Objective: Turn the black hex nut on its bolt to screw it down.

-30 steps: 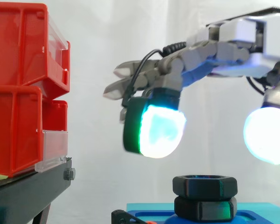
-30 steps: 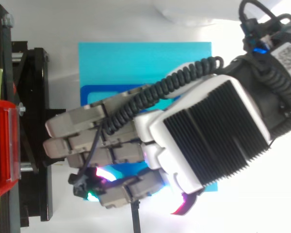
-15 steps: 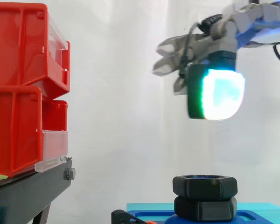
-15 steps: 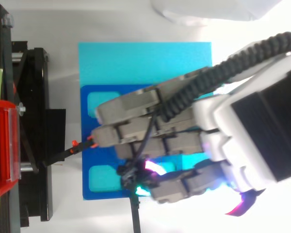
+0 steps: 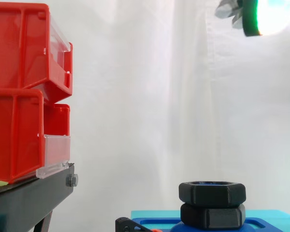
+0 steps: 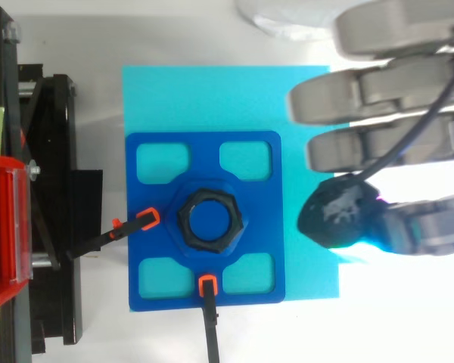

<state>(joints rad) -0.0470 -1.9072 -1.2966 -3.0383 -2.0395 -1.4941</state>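
At the centre of the blue square fixture plate (image 6: 159, 249), the black hex nut (image 6: 209, 221) of matt plastic sits on its bolt. It looks level in the side view, and a second black hex body (image 5: 212, 216) lies directly beneath it, touching. Two black clamp arms with orange tips (image 6: 147, 219) bear on the plate just beside the nut. The plate lies on a cyan foam sheet (image 6: 212, 98). The hand (image 6: 393, 94) hangs high and well apart from the nut, fingers straight and released, grasping nothing.

Risks, as I judge them:
- You must bring thick pads down onto a low nut flanked by clamp tips. A pad landing on an orange tip or on the plate would spoil the grip or shift the fixture.
- A grasp taken too low could catch the lower hex body and turn both together.
- Off-centre pressure could tilt the nut and bind the thread.

Not verifiable:
- The bolt's thread is hidden inside the nut, so you cannot read how much travel is left.
- Whether the lower hex is a bolt collar or another nut, I cannot tell.
- The hand's palm is cut off at the picture edge.

The red plastic bins (image 5: 19, 96) on the black stand (image 5: 34, 200) sit well clear of the work.
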